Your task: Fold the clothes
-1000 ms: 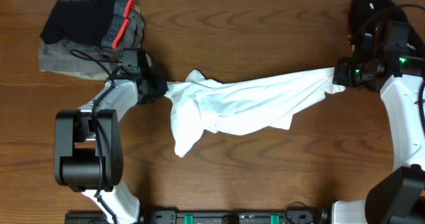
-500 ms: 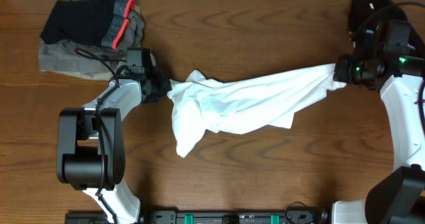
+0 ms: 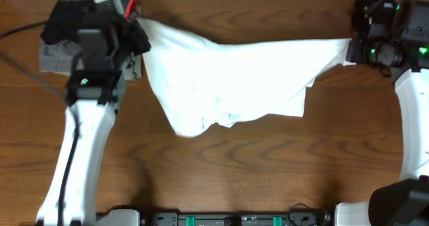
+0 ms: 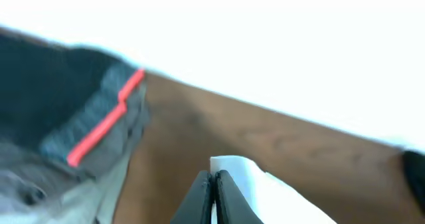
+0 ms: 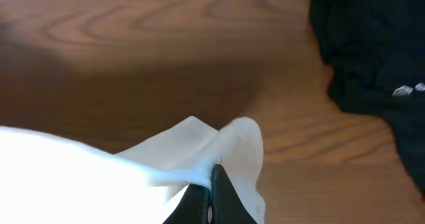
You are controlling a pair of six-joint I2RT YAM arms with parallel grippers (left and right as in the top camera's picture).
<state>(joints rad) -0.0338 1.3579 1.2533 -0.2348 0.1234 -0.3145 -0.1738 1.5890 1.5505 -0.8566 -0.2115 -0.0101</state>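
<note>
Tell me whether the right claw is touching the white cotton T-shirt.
Touching. The right wrist view shows the right claw shut on a bunched edge of the white cotton T-shirt.

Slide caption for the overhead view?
Left gripper and right gripper pinch a white T-shirt stretched over the wooden table.

We see our left claw (image 3: 139, 37) swung up and back to the dark clothes pile (image 3: 57, 51). The T-shirt (image 3: 234, 78), bunched before, now stretches wide toward our right claw (image 3: 352, 51).
</note>
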